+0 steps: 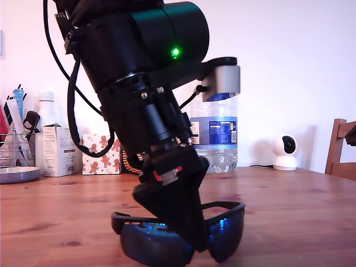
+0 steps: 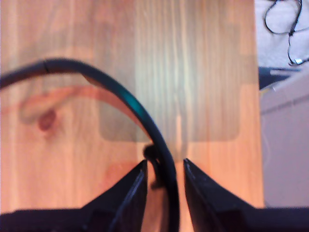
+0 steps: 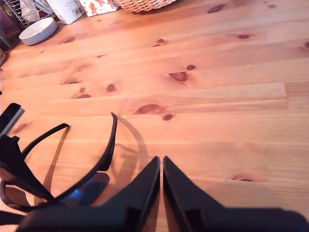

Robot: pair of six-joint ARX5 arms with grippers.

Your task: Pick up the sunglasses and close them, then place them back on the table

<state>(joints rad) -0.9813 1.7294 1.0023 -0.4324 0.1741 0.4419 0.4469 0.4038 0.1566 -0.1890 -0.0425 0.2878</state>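
Note:
The black sunglasses (image 1: 228, 231) rest on the wooden table (image 1: 300, 211) near the front, lenses upright and arms unfolded. My first gripper (image 1: 183, 233) reaches down onto them from above. In the first wrist view its jaws (image 2: 164, 164) straddle the thin black frame (image 2: 120, 94), with wood showing on both sides of it. My second gripper (image 3: 161, 162) hovers low over the table beside the sunglasses (image 3: 108, 145), shut with nothing in it. I cannot make it out in the exterior view.
Along the back edge stand a water bottle (image 1: 214, 130), a gingerbread-print box (image 1: 102, 154), a white carton (image 1: 57, 150), a wire holder of pens (image 1: 14, 133) and a grey bowl (image 1: 18, 174). A white camera (image 1: 285, 152) and a wooden chair (image 1: 340, 147) are at the exterior view's right.

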